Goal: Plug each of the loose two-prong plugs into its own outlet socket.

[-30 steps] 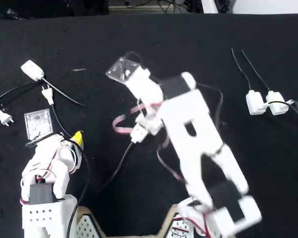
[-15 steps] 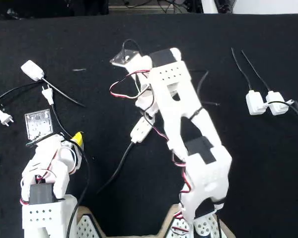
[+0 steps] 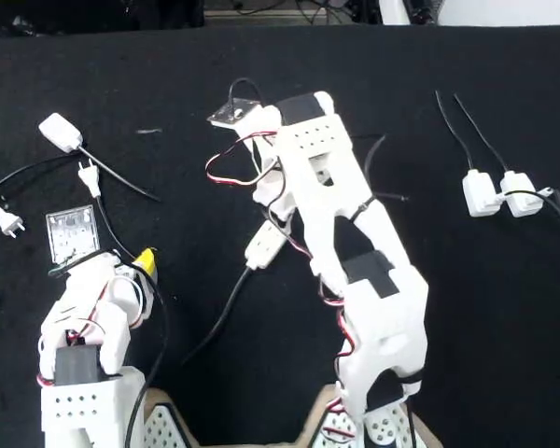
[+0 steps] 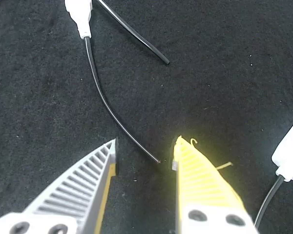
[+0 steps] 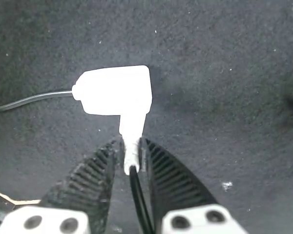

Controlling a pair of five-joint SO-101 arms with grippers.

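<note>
High view: what dominates the black worktop (image 3: 121, 65)?
– The right arm (image 3: 341, 205), stretched from the near edge toward the middle. The left arm (image 3: 89, 317) sits folded at the near left corner.
– And the hands?
– Right wrist view shows the right hand (image 5: 131, 148) narrowed onto the neck of a white plug (image 5: 132, 139). The plug's front end touches a white socket block (image 5: 115, 90); whether it is fully seated cannot be told. The left hand (image 4: 144, 148) is partly open above bare worktop, with the end of a black cable (image 4: 107, 107) lying between its fingers.
– Anything else?
– Two white blocks (image 3: 483, 191) with cables lie side by side at the right. At the left are another white socket (image 3: 61, 133) and two small loose plugs (image 3: 91, 175), well apart from both hands.
</note>
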